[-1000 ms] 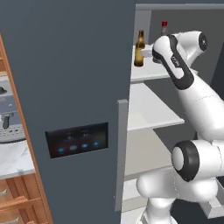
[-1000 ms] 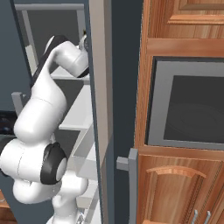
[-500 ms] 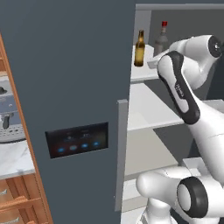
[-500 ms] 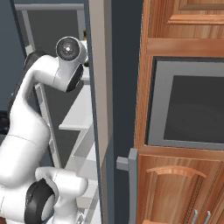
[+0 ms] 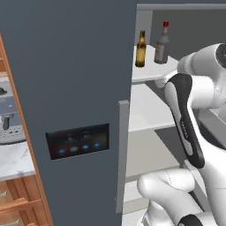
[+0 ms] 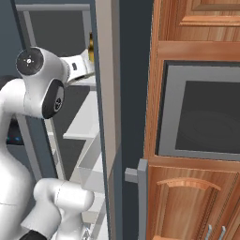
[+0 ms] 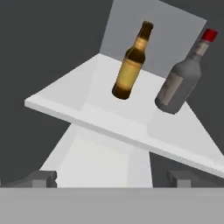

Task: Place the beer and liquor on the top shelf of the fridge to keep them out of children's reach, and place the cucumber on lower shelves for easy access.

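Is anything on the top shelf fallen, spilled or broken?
Nothing stands out. The beer and the liquor stand upright and apart on the top shelf, caps on. Their lean in the hand view comes from the tilted camera.

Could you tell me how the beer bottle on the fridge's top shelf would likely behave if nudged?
The beer stands upright, tall and slim on a narrow base, so it would probably tip easily. It looks like glass: likely rigid, smooth, breakable. Toppled, its round body might roll toward the liquor beside it or off the top shelf.
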